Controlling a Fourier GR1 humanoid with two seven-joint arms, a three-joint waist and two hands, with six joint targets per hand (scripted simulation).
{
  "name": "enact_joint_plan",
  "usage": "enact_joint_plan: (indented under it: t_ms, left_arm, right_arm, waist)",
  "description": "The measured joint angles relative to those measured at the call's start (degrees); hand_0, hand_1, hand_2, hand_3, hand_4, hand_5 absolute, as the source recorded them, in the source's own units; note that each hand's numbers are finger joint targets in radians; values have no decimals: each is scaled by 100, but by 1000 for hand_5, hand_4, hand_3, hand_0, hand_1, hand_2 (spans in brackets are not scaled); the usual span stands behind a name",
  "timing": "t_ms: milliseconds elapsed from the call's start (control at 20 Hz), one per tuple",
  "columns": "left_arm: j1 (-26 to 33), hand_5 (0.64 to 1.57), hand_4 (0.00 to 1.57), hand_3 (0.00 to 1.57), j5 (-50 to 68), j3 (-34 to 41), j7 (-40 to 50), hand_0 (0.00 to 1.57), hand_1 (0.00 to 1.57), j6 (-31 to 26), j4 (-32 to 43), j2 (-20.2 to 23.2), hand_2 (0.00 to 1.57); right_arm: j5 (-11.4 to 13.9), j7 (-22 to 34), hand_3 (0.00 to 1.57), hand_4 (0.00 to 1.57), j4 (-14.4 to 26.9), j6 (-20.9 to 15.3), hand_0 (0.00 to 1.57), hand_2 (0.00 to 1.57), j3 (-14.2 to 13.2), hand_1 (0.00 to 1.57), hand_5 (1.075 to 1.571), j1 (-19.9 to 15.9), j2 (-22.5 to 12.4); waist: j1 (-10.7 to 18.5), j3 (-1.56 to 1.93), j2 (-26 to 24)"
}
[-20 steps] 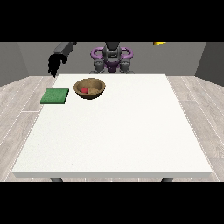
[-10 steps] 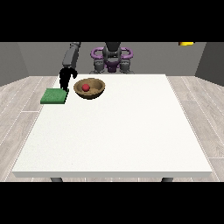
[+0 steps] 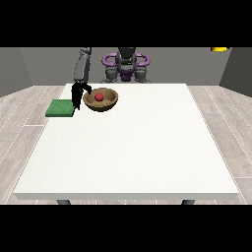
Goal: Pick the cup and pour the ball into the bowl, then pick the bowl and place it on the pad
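Presently cataloguing what is lying on the white counter [image 3: 133, 147].

Item one: the wooden bowl [image 3: 101, 100], sitting near the counter's far edge, toward the far corner at the view's left. It is standing upright.

Item two: the red ball [image 3: 99, 97], resting inside the bowl, near its middle.

Item three: the green pad [image 3: 61, 108], lying flat at the counter's edge at the view's left, just beside the bowl and not touching it. Part of the pad is appearing to overhang that edge.

Item four: my hand at the view's left [image 3: 77, 94], hanging down from a grey forearm [image 3: 82, 66] between the pad and the bowl. My fingers [image 3: 76, 104] are pointing downward toward the counter beside the pad's inner edge; a thumb-like part is reaching toward the bowl's rim. Whether my fingers are spread or closed, I cannot tell; they are too small and dark, and I am not seeing whether they are touching the bowl.

Item five: my torso [image 3: 126, 66], standing behind the counter's far edge.
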Motion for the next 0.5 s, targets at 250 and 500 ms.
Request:
enact_joint_plan:
  t_ms: [250, 500]
  left_arm:
    - [65, 1539, 1013, 0, 240, 89, 78, 0, 0, -134, -243, 182, 0]
    - [105, 1538, 1020, 0, 362, 106, 100, 0, 0, -233, -378, 265, 0]
  right_arm:
    - [-78, -534, 0, 469, 166, 227, 0, 0, -34, 0, 1548, -1, -14]
    - [-39, -721, 0, 430, 74, 119, 0, 0, -12, 0, 1546, 58, 10]
  waist:
    - [56, -127, 133]
    - [110, -192, 233]
